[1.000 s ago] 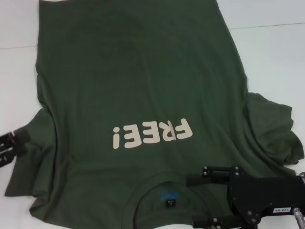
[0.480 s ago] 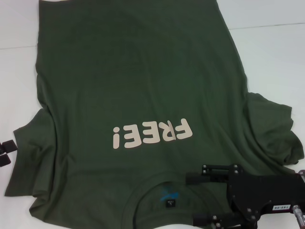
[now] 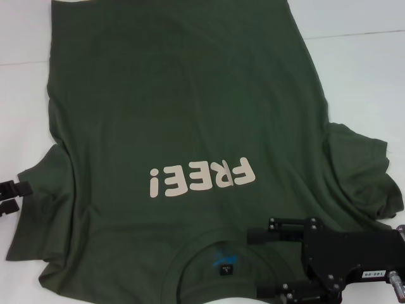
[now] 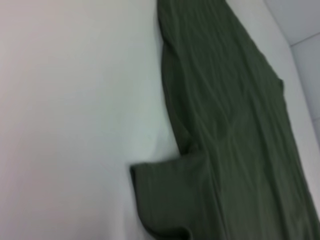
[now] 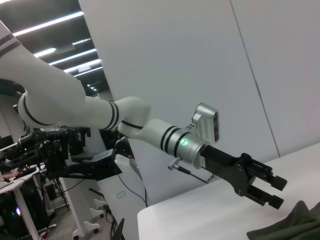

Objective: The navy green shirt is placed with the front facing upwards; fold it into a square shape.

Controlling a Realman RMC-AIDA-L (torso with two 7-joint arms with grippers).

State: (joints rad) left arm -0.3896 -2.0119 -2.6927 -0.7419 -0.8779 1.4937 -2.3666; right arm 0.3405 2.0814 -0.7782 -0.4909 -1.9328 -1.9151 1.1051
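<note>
The navy green shirt [image 3: 190, 107] lies spread front up on the white table, its cream "FREE!" letters [image 3: 202, 179] upside down in the head view and its collar [image 3: 193, 256] toward the near edge. My left gripper [image 3: 22, 197] is open at the outer edge of the left sleeve [image 3: 41, 215], with nothing between its fingers. The right wrist view shows that same left gripper [image 5: 280, 193] open above the table. My right gripper [image 3: 253, 265] hovers open over the shoulder beside the collar. In the left wrist view, the sleeve [image 4: 170, 195] and the shirt's side lie in loose folds.
The white table [image 3: 361, 69] shows on both sides of the shirt. The right sleeve [image 3: 364, 177] is bunched in loose folds. In the right wrist view, lab equipment [image 5: 55, 150] stands beyond the table.
My left gripper drew back from the left sleeve toward the view's edge, then came slightly back in. My right gripper stayed where it was. The shirt has not moved.
</note>
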